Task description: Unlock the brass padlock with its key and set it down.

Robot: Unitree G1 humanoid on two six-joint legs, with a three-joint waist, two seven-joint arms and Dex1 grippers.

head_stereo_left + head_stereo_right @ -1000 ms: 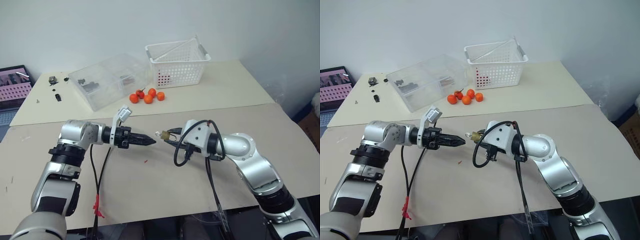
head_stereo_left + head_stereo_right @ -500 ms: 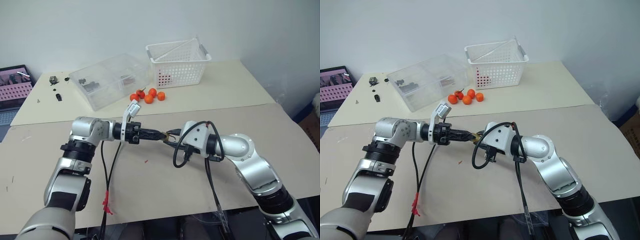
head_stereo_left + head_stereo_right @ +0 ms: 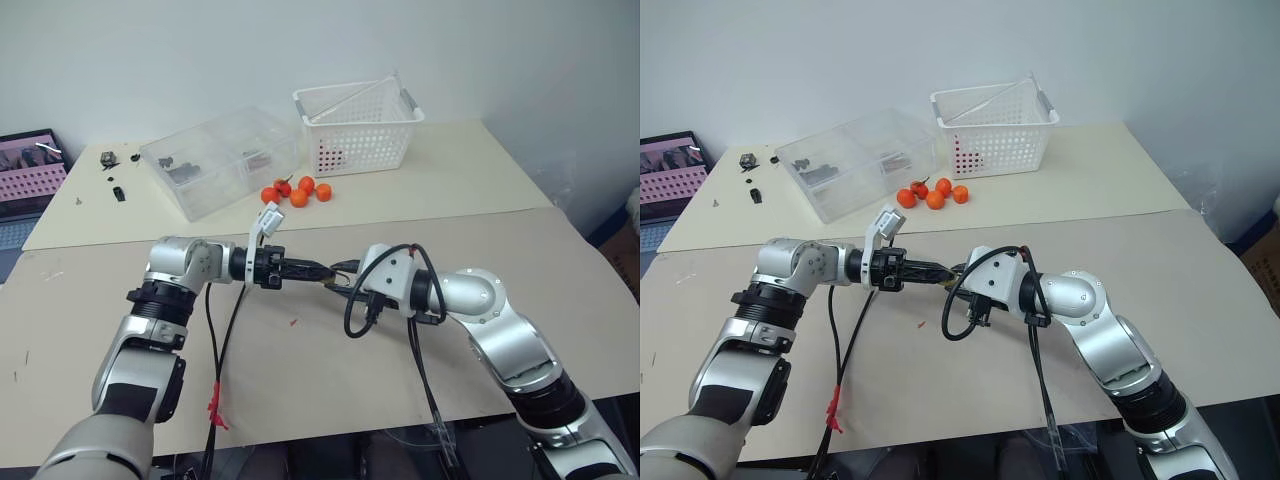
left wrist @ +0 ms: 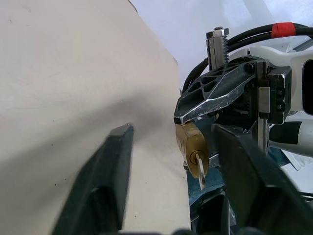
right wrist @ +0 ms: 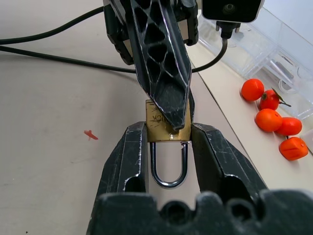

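- Right gripper (image 5: pixel 167 142) clamped the padlock (image 5: pixel 166 128) by its brass body, one finger on each side, shackle toward the wrist, keyway end facing the left arm, above the table (image 3: pixel 300 370).
- Left gripper (image 4: pixel 173 161) had its fingers apart, straddling the key (image 4: pixel 200 166), which sat in the keyway and stuck out of the lock. Nothing was gripped yet, as far as the left wrist view shows.
- Judgement: the step in hand was closing the left gripper on the padlock's brass body, to take it over from the right. Close squarely on the lock body with the key between the fingers, then hold it still without twisting.
- The right grip should hold only until the left has the lock, then open.
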